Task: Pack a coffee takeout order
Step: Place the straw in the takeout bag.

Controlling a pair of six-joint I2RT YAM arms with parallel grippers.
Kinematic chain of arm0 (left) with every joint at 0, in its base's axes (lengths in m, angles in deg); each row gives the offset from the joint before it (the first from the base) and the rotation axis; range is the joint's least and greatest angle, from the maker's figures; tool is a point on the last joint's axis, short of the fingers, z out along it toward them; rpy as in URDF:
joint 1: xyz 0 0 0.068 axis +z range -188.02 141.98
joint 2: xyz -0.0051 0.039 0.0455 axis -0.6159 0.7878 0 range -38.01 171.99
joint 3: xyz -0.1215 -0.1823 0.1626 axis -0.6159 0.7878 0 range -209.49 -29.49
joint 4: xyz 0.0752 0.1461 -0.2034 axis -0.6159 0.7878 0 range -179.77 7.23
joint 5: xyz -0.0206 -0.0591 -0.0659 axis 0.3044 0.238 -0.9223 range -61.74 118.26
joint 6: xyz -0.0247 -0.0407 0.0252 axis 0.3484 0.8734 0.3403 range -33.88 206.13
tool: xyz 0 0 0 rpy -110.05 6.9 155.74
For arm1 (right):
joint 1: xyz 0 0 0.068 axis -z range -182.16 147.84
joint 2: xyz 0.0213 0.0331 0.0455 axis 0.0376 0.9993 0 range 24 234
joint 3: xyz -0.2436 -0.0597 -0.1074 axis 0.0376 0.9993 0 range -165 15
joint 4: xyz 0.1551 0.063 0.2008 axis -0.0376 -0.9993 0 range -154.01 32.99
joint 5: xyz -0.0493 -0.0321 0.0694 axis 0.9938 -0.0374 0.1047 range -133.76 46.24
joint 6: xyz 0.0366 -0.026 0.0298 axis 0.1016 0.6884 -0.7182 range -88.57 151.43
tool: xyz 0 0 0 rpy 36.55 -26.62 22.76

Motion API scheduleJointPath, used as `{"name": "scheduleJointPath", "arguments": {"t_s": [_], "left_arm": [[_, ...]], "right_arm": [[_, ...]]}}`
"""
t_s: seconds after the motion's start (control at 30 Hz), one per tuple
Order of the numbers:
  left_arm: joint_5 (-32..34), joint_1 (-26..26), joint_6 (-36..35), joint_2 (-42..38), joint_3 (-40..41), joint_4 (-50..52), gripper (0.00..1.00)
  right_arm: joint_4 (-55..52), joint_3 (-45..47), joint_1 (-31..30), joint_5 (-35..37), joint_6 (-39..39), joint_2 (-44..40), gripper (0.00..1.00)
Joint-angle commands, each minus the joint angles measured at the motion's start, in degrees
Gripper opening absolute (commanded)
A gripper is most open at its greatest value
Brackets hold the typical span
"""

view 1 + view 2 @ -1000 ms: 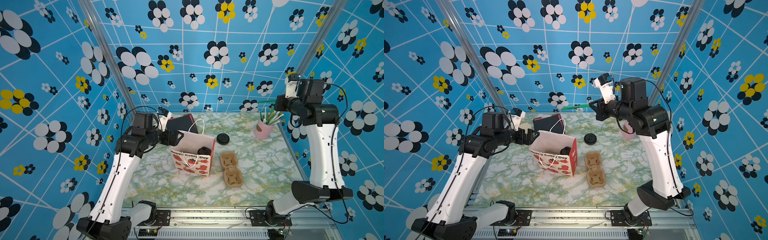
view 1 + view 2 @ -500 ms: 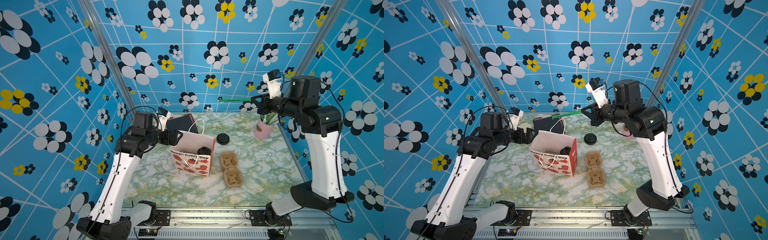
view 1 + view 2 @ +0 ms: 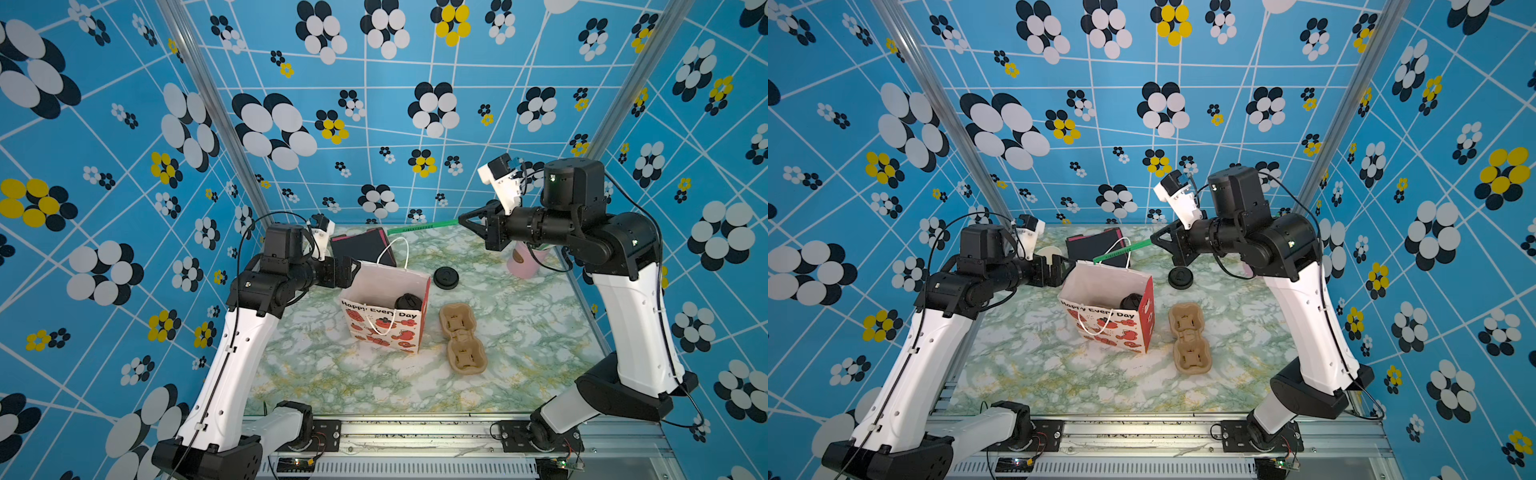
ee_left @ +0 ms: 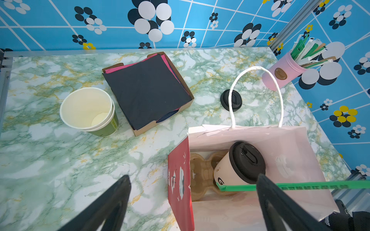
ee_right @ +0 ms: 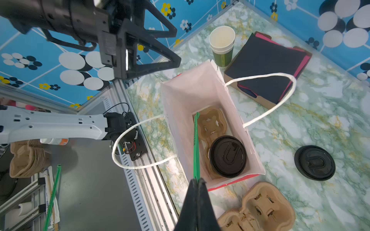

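The step in hand is to put the thin green paper-wrapped straw (image 5: 195,144) into the white and red paper gift bag (image 3: 386,328), which stands open in the middle of the green marble table (image 3: 519,332). The right gripper (image 5: 197,181) is closed tightly on one end of this straw and holds it almost level, with the free end over the mouth of the bag. If the tip is already below the rim, I cannot tell.

The small white paper cup with dark lettering (image 4: 226,172) stands inside the bag in a brown pulp carrier (image 5: 210,122), and the round black plastic lid (image 4: 247,162) sits on it. The black square paper napkin (image 4: 146,90) lies on top of the pile in the cardboard tray (image 4: 164,126) at the back, so I judge that it is not yet packed.

The left gripper (image 4: 193,177) stands wide open just beside the bag's rim and holds nothing.

I think the next move calls for tilting the straw's tip downward, lowering it beside the cup without pushing the cup, and then opening the jaws.
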Motion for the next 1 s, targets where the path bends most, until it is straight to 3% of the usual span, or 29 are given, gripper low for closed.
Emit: {"name": "scheduleJointPath", "arguments": {"t_s": [0.0, 0.4, 0.97], "left_arm": [[1.0, 0.7, 1.2, -1.2, 1.3, -1.5, 0.99], [0.6, 1.5, 2.0, -1.3, 2.5, -2.7, 0.99], [0.0, 1.8, 2.2, -1.5, 4.0, -3.3, 0.99]], "right_arm": [[-4.1, -1.0, -2.1, -2.7, 1.3, 0.8, 0.0], [-7.7, 6.1, -8.7, -0.1, 4.2, 2.2, 0.0], [-9.4, 4.9, -14.3, 6.6, 7.4, 15.4, 0.0]]}}
